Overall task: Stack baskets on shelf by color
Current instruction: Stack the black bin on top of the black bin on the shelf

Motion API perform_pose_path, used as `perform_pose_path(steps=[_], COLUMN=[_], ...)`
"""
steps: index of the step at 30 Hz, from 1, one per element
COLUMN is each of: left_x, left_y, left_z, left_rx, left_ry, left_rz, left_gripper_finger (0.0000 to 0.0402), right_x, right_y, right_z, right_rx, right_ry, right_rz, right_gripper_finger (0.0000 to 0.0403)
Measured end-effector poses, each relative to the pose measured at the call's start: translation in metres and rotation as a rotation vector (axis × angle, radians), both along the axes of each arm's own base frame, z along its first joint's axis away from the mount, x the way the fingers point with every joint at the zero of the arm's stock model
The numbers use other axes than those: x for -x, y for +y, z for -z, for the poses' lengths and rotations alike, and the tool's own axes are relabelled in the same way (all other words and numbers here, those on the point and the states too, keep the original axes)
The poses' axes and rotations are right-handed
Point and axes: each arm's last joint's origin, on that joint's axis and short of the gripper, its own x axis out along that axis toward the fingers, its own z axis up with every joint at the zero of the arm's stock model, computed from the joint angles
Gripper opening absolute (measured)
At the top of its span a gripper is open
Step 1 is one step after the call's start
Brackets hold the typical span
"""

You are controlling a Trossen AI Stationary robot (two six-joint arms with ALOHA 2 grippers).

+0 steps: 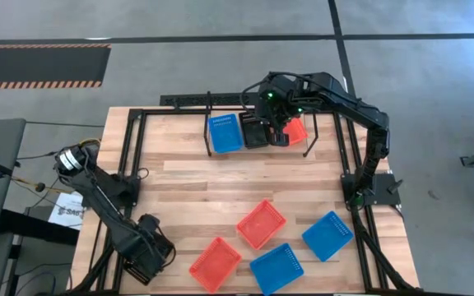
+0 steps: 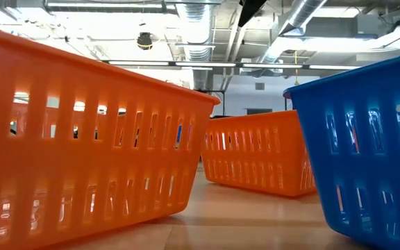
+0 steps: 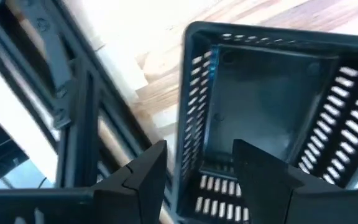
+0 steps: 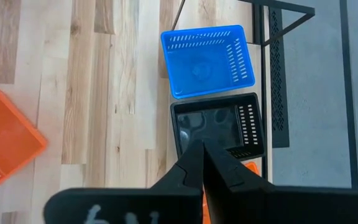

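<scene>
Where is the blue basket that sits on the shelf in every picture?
High view: the blue basket is near the top, just left of the middle.
Low view: I cannot make it out here.
Left wrist view: not in it.
Right wrist view: the same blue basket is near the top, right of the middle.
Shared landmark: the black basket right beside it.

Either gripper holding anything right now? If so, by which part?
The left gripper holds nothing yet; it is part open over a black basket's slotted wall near a corner, one finger outside and one inside. The right gripper is shut and holds nothing.
</scene>
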Motion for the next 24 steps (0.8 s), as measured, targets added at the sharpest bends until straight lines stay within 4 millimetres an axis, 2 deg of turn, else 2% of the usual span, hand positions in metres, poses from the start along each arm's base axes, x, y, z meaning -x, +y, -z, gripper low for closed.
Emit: perform_pose_path(steps=[8, 14, 19, 24], left_x=[0.007, 0.010, 0.008, 0.006], left_y=[0.007, 0.011, 0.009, 0.006], left_z=[0.030, 0.039, 0.055, 0.074], left_rx=[-0.002, -0.031, 0.055, 0.180], left_ry=[0.023, 0.027, -0.045, -0.123], left_rz=[-0.068, -0.099, -0.113, -0.195], left_gripper_finger=[0.0171, 0.0171, 0.0168, 0.0136], right_x=[0.000, 0.000, 0.000, 0.000], right_y=[0.001, 0.001, 0.001, 0.001], right_z=[0.000, 0.000, 0.000, 0.000], right_rx=[-0.020, -0.027, -0.027, -0.031], right_ry=[-0.006, -0.007, -0.007, -0.009], right_rz=[-0.011, -0.015, -0.015, -0.012], right_gripper_finger=[0.0018, 0.0018, 0.0016, 0.0018])
